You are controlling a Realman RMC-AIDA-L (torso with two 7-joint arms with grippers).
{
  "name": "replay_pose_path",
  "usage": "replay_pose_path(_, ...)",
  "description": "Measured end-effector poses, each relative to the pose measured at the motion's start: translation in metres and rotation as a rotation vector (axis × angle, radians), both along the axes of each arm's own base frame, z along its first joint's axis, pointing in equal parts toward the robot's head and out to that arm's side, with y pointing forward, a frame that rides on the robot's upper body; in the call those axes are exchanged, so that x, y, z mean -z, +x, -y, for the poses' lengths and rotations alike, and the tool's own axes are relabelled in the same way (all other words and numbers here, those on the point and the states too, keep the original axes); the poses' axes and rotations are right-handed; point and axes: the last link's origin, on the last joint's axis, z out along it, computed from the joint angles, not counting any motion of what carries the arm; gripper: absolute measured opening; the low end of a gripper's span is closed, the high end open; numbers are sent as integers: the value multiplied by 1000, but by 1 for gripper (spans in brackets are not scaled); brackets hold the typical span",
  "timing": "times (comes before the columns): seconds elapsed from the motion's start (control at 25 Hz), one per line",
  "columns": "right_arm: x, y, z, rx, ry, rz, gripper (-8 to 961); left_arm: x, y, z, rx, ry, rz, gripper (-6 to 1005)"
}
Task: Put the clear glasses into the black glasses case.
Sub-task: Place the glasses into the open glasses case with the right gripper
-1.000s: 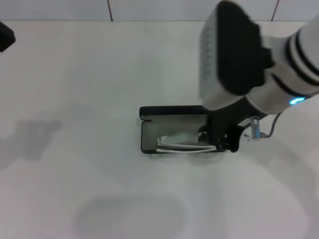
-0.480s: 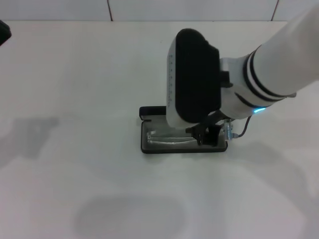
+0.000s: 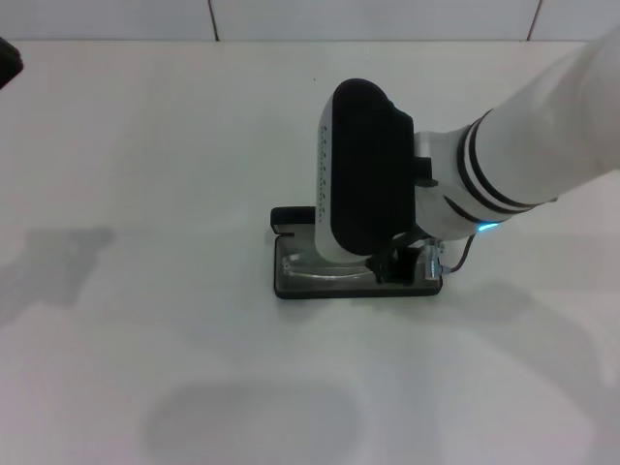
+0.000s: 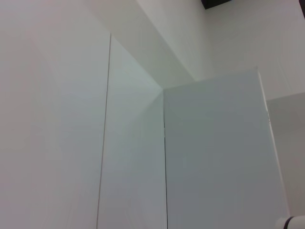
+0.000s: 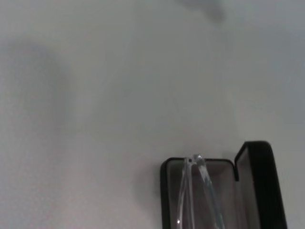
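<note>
A: Where are the clear glasses [image 5: 198,191]?
B: In the black glasses case [image 3: 291,281]. The right wrist view shows two thin clear arms lying along the grey lining, their ends near the case's short end wall. In the head view only a faint clear strip shows in the tray's left part.

A: Case state?
B: Open. Tray flat on the white table [image 3: 145,145], lid standing up along the far long edge. In the head view just the lid's left end and the tray's left end and near rim are visible; the rest is under the arm.

A: Right gripper [image 3: 397,263]?
B: Low over the right part of the tray, wrist housing right above the case. Black finger parts reach the tray there. Can't tell if the fingers are apart or together, or whether they're touching the glasses; the housing blocks it.

A: Left arm?
B: Parked off to the far left, a dark bit at the top-left edge of the head view. Its wrist camera sees only white wall panels [image 4: 214,157]. Fingers not visible.
</note>
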Motion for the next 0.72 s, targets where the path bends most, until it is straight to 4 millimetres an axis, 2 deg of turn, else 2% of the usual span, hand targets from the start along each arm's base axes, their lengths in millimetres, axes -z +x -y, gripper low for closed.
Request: replay_pose_path(0.72, 6, 7, -4, -13, 41, -5, 93, 4, -1, 3, -8, 7, 8, 47)
